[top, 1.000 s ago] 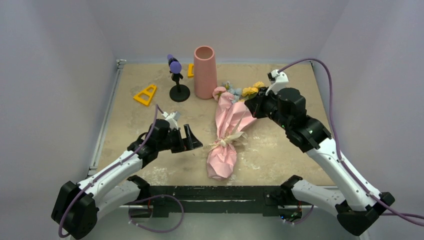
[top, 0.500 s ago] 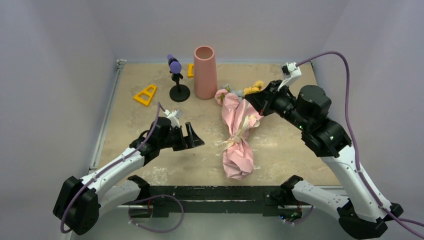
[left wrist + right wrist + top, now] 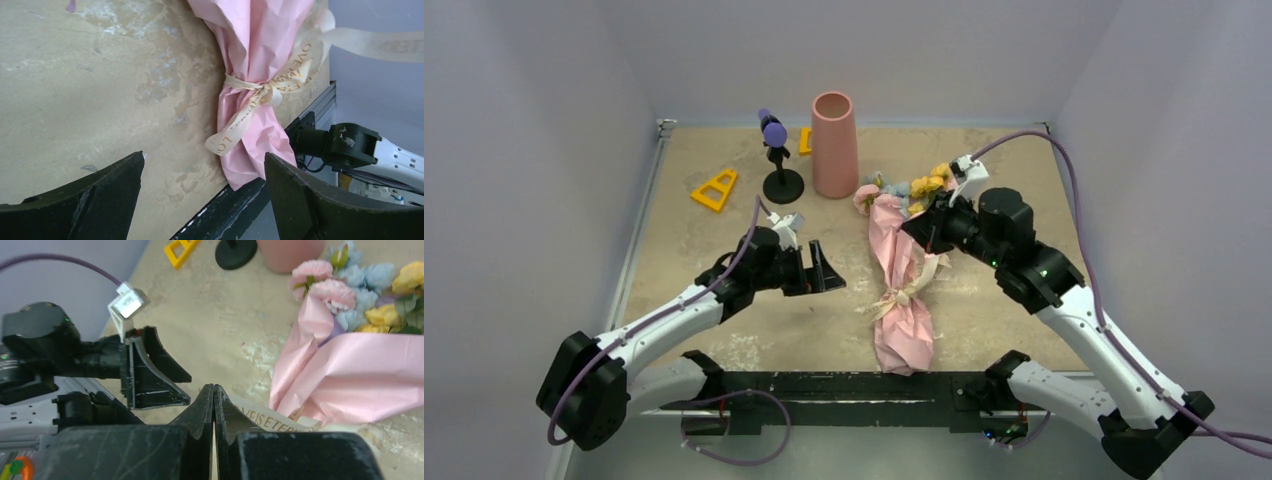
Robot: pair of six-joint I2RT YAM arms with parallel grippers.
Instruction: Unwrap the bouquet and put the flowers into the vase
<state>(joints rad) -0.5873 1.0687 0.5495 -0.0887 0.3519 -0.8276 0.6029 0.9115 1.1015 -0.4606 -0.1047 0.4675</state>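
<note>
Beige mottled surface (image 3: 984, 300), scuffed pale near the front rail. Left arm (image 3: 674, 315): stretched low across the surface towards the centre, jaws spread wide and holding nothing, facing the bouquet's knotted waist from the left. Right arm (image 3: 1064, 300): elbow raised, wrist angled down over the bouquet's upper half, jaws pressed fully together, pinching a tail of the ribbon that runs aloft. Bouquet (image 3: 902, 270): lying flat right of centre, pink crinkled wrap, foot at the front edge, flowers (image 3: 919, 185) at the far end, pink, yellow and pale blue. Vase (image 3: 834, 145): salmon-pink, upright at the back, just left of the flowers. Cream ribbon (image 3: 270, 90): knotted round the wrap, gold lettering, "VEISETER" legible.
</note>
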